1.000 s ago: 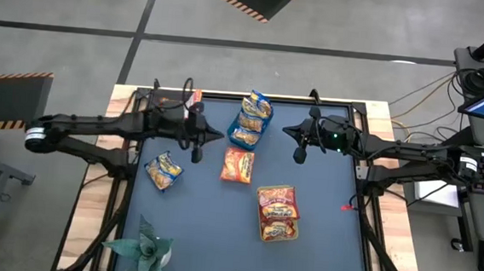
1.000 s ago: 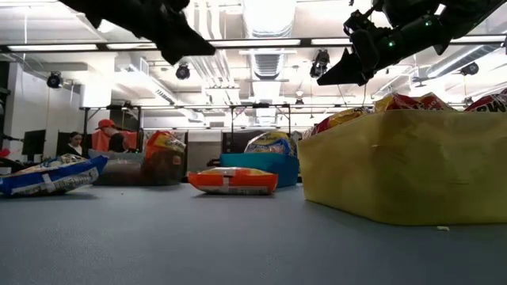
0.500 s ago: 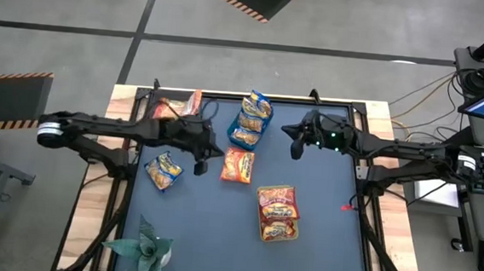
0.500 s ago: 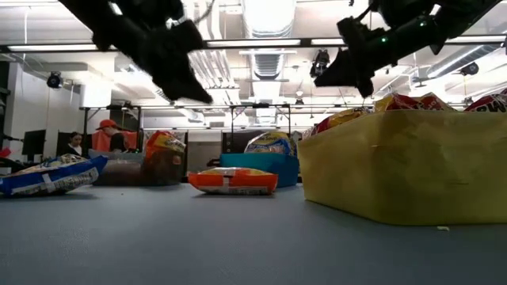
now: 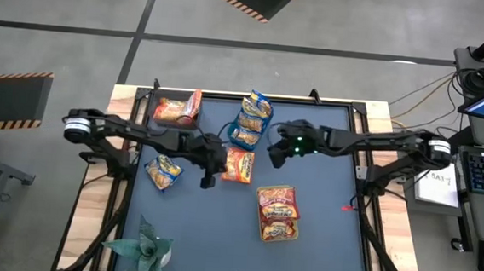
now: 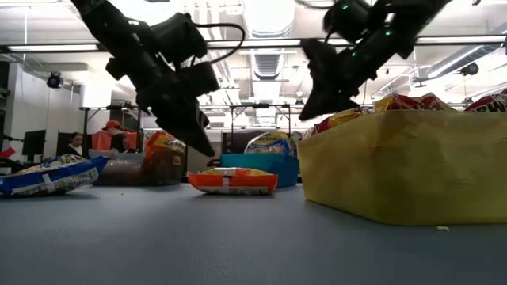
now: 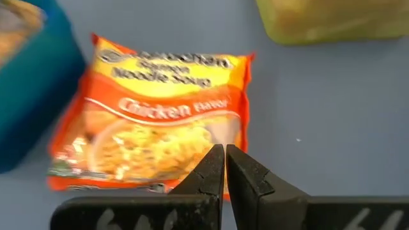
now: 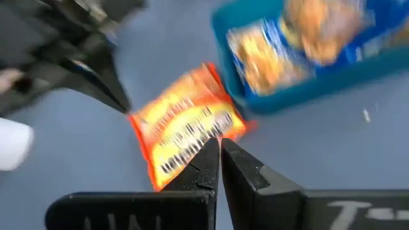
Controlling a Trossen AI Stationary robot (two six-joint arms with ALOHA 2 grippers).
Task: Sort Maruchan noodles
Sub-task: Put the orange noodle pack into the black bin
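**Op:** Both arms have swung inward since a second ago. My left gripper (image 5: pixel 207 183) was higher up; now it hangs just beside the orange noodle packet (image 5: pixel 238 165), low over the mat. My right gripper (image 5: pixel 274 159) has come across from the right side and hovers on the packet's other side, higher up.

**Desk:** Are the fingers holding anything?

**Op:** No. Both pairs are clamped together on nothing. From the left wrist I see the two dark fingers (image 7: pixel 211 172) pressed tip to tip, with the orange packet (image 7: pixel 156 124) lying flat just ahead of them. From the right wrist it's the same, tips together, the packet (image 8: pixel 185 131) beyond them and the other arm's tip at its far edge.

**Desk:** Where's the rest of the noodles?

**Op:** Blue-and-yellow packets sit in the blue bin (image 5: pixel 249 119), just past the orange one from my left gripper. Red packets fill the yellow-green bin (image 5: pixel 277 213), below my right gripper's side. Orange packets rest in a dark bin (image 5: pixel 175 108) behind my left arm. One blue-and-yellow packet (image 5: pixel 163 171) lies loose on the mat, beside my left forearm.
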